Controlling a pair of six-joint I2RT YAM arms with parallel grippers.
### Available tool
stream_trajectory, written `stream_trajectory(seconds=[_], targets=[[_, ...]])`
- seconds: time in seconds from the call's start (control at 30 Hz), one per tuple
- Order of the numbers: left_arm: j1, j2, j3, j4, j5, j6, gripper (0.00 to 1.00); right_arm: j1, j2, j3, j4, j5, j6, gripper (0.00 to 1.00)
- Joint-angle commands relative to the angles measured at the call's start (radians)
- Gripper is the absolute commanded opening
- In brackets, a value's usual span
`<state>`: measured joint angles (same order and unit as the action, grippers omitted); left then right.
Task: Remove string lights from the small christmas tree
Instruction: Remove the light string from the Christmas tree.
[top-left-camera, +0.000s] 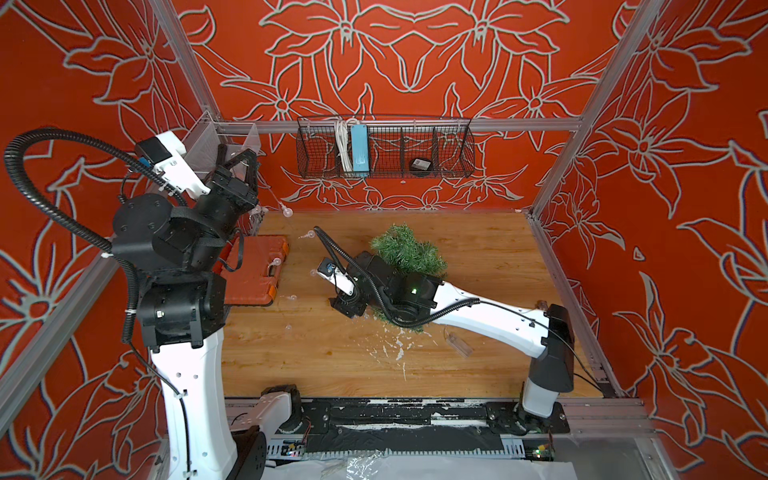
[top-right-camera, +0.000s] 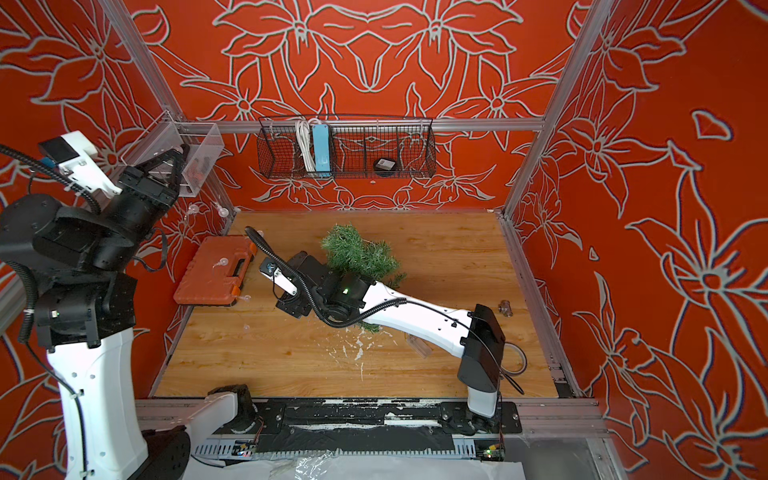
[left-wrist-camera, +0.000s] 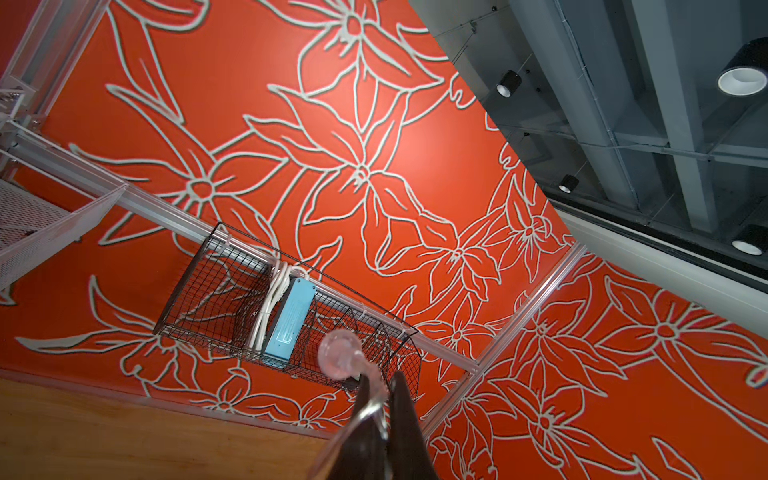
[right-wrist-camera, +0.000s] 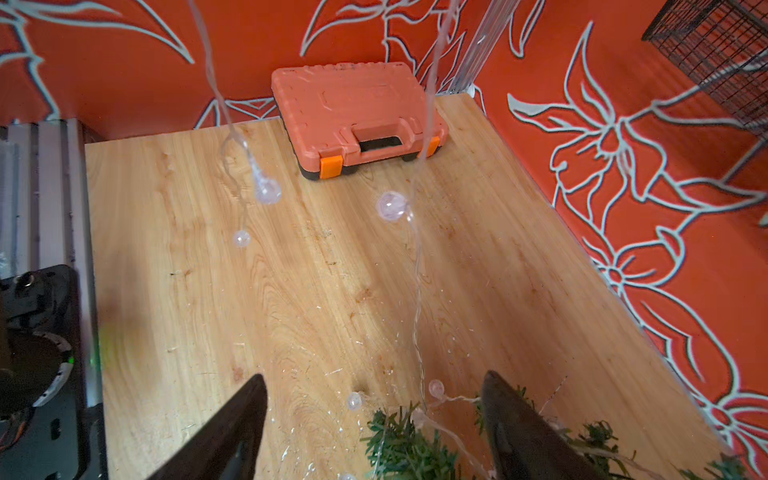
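Left gripper (left-wrist-camera: 381, 376), raised beside the left wall, is pinching the coppery clear-bulbed string lights (right-wrist-camera: 390, 205). Right gripper (right-wrist-camera: 374, 382) is spread above the bushy green small christmas tree (top-left-camera: 409, 249), which lies mid-way across the wooden table (top-left-camera: 291, 365), near its back edge and well apart from the orange plastic tool case (top-left-camera: 253, 274).

Orange tool case (top-left-camera: 257, 272) on wooden table (top-left-camera: 478, 249); blue power strip (top-left-camera: 358, 147) in wire basket (top-left-camera: 453, 145)

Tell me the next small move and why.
Probably close the right end effector on the string lights strand running between its open fingers into the tree, to lift it clear; the raised left end effector grips the wire higher up.
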<state>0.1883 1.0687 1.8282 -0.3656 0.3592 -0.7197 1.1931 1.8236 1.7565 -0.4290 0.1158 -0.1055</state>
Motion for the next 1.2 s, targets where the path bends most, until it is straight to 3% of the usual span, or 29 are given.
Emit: stream_trajectory(seconds=[0.0, 0.3, 0.4, 0.57, 0.8, 0.97, 1.17], targets=[[-0.008, -0.013, 0.049, 0.013, 0.016, -0.009, 0.00, -0.004, 0.045, 0.084, -0.007, 0.012, -0.047, 0.83], [-0.037, -0.010, 0.110, 0.016, 0.033, -0.023, 0.00, -0.032, 0.140, 0.158, 0.046, 0.029, -0.045, 0.84], [-0.057, -0.007, 0.135, 0.013, 0.029, -0.017, 0.00, -0.042, 0.150, 0.155, 0.079, -0.021, -0.037, 0.78], [-0.081, -0.006, 0.172, -0.006, 0.007, 0.010, 0.00, -0.042, 0.123, 0.096, 0.142, -0.155, -0.012, 0.50], [-0.087, -0.010, 0.137, 0.006, 0.030, 0.014, 0.00, -0.016, -0.016, -0.074, 0.225, -0.209, 0.031, 0.02], [-0.092, -0.029, 0.118, 0.019, 0.045, 0.037, 0.00, 0.045, -0.150, -0.204, 0.243, -0.201, 0.066, 0.00], [-0.111, -0.030, 0.099, 0.033, 0.055, 0.045, 0.00, 0.127, -0.346, -0.349, 0.210, -0.087, 0.093, 0.00]])
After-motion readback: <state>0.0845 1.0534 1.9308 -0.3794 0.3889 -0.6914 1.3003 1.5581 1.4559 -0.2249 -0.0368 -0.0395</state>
